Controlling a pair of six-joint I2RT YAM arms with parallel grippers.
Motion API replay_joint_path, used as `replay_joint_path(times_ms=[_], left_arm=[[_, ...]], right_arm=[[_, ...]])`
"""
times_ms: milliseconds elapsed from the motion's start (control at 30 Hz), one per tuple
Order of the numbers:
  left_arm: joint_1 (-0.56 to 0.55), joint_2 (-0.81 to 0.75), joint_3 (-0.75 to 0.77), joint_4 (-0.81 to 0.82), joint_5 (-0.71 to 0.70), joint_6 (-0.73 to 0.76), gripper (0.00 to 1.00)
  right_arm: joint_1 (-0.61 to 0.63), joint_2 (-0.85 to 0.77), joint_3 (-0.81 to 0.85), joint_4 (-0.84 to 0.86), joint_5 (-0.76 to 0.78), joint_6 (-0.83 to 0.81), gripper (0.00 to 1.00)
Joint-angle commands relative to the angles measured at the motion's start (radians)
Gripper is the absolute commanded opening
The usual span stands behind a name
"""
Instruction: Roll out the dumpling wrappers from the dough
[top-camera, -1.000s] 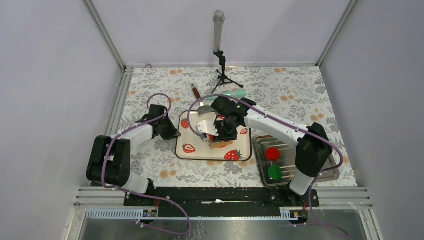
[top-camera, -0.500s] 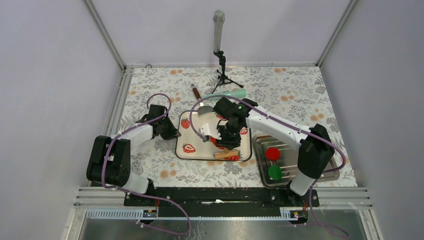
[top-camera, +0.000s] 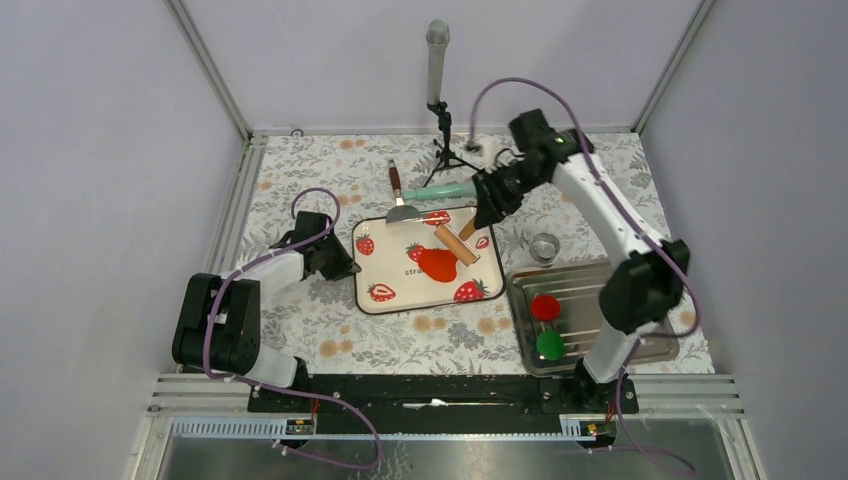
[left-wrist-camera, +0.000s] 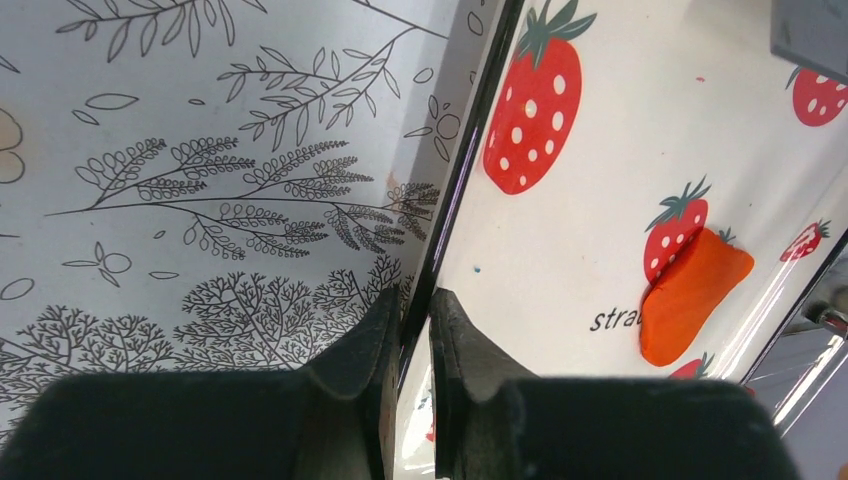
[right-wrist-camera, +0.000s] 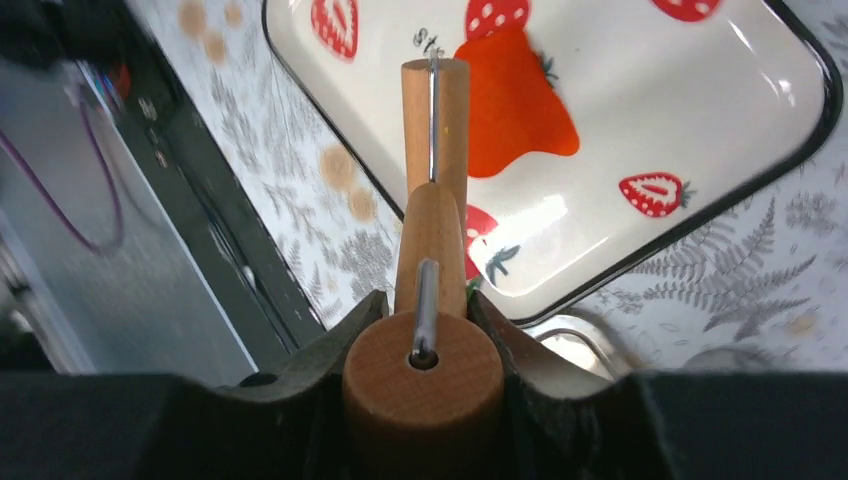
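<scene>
The right gripper (right-wrist-camera: 425, 335) is clamped on the wooden handle of the one rolling pin (top-camera: 455, 243). The pin's barrel reaches over the far right part of the strawberry tray (top-camera: 395, 305). Whether the barrel touches the tray cannot be told. The left gripper (left-wrist-camera: 412, 310) is pinched shut on the strawberry tray's left rim, one finger outside on the cloth, one inside.

There is one piece of the dough (top-camera: 437, 265), a flat orange-red sheet with an irregular outline. It lies near the middle of the strawberry tray, just beneath the barrel's tip.

Right of the strawberry tray stands one metal tray (top-camera: 640, 350) holding two discs, one red disc (top-camera: 545, 307) and one green disc (top-camera: 549, 345). One small clear glass (top-camera: 543, 247) sits between the two trays' far corners. One scraper (top-camera: 398, 198) rests at the strawberry tray's far rim, and beside it is one teal-handled tool (top-camera: 440, 190), its right end hidden behind the right gripper. One microphone stand (top-camera: 437, 60) rises further back.

The right arm covers part of the metal tray.

A floral cloth (top-camera: 300, 320) covers the table, and pale walls on a metal frame enclose it.
</scene>
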Motion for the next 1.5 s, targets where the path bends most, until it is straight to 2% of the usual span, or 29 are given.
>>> replay_joint_path(times_ms=[0, 33, 67, 200, 300, 400, 900, 1300, 1467], left_arm=[[0.011, -0.003, -0.019, 0.023, -0.025, -0.041, 0.0], [0.009, 0.001, -0.02, 0.027, -0.023, -0.049, 0.0], [0.009, 0.007, -0.017, 0.029, -0.02, -0.059, 0.0], [0.009, 0.021, 0.005, 0.004, -0.024, -0.05, 0.0], [0.01, 0.024, 0.01, -0.01, -0.02, -0.043, 0.0], [0.009, 0.021, 0.008, -0.012, -0.018, -0.041, 0.0], [0.009, 0.012, -0.028, 0.02, 0.014, -0.044, 0.0], [0.009, 0.024, -0.024, 0.026, 0.023, -0.058, 0.0], [0.009, 0.02, -0.028, 0.029, 0.019, -0.064, 0.0]], right_arm=[[-0.103, -0.226, -0.279, 0.389, -0.126, 0.554, 0.0], [-0.121, -0.254, -0.373, 0.474, -0.122, 0.634, 0.0], [-0.128, -0.258, -0.398, 0.518, -0.127, 0.681, 0.0], [-0.133, -0.185, -0.452, 0.544, -0.166, 0.78, 0.0], [-0.134, -0.183, -0.536, 0.654, -0.141, 0.863, 0.0], [-0.135, -0.164, -0.559, 0.672, -0.085, 0.889, 0.0], [-0.132, -0.016, -0.517, 0.683, -0.033, 0.863, 0.0], [-0.047, 0.102, -0.484, 0.6, 0.181, 0.779, 0.0], [-0.004, 0.109, -0.521, 0.594, 0.245, 0.766, 0.0]])
